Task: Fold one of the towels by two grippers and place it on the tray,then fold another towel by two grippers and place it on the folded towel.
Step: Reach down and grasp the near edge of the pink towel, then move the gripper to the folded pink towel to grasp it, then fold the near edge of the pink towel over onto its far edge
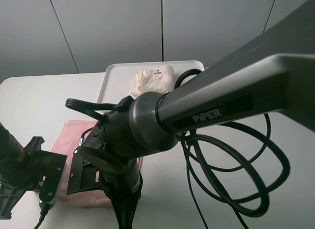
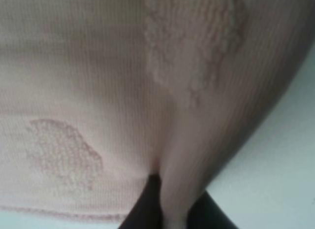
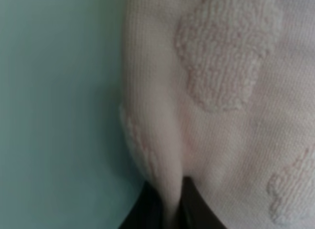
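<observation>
Heads up, both of your grippers have cloth in them right now. In the left wrist view, your left gripper [image 2: 170, 209] is clamped on a pinched-up ridge of the pink towel [image 2: 98, 91], and you can see the dark fingertips [image 2: 145, 207] on either side of the fold. It's the same in the right wrist view: your right gripper [image 3: 170, 207] is closed on a raised fold at the towel's edge, with bare table [image 3: 54, 101] right beside it.

From the high camera, the pink towel [image 1: 74, 133] lies on the white table [image 1: 34, 101], on the left side and just in front of the tray [image 1: 118, 74]. It isn't on the tray. Your right arm [image 1: 221, 106] reaches across the middle and blocks most of the towel, so you can't tell how it's folded from up there. Your left arm [image 1: 19, 162] sits low at the near left corner of the towel.

The tray is at the back of the table. A folded cream towel [image 1: 153, 80] with a small pattern lies on it, toward the tray's right half. Black cables [image 1: 253, 211] hang in loops off the right arm, over the right side of the table.
</observation>
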### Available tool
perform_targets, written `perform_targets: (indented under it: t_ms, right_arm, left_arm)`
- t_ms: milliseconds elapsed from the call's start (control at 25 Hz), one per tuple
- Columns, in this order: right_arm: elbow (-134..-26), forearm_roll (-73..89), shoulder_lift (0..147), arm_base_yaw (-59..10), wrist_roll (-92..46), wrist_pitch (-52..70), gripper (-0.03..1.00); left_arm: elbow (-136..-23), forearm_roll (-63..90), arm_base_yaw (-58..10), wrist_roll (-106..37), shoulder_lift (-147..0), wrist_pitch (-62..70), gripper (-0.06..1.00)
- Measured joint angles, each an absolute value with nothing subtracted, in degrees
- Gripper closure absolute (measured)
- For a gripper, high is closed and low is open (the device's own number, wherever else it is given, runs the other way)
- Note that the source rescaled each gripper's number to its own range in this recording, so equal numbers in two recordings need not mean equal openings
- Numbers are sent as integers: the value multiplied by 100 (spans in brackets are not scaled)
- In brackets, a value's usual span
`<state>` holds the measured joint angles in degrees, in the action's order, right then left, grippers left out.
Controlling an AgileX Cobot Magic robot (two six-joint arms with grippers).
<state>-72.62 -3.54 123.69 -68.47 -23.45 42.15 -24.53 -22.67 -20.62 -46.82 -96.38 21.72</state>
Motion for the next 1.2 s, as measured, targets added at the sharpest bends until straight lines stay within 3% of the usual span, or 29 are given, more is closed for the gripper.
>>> perform_targets:
  t_ms: [560,880,1200]
  right_arm:
    - [-7205,-399,12123,-6830,-1847,4441,97]
    - [-7190,-466,11630,-6360,-1600,4656,97]
    - [-7176,-509,11592,-6313,-1352,4780,97]
  left_arm:
    - [-2430,-2025,-2062,-4398,-8946,2055,92]
    - [-2430,-1897,-2062,-3706,-8863,1946,92]
    - [-2422,-1320,-2062,-3230,-8530,1403,92]
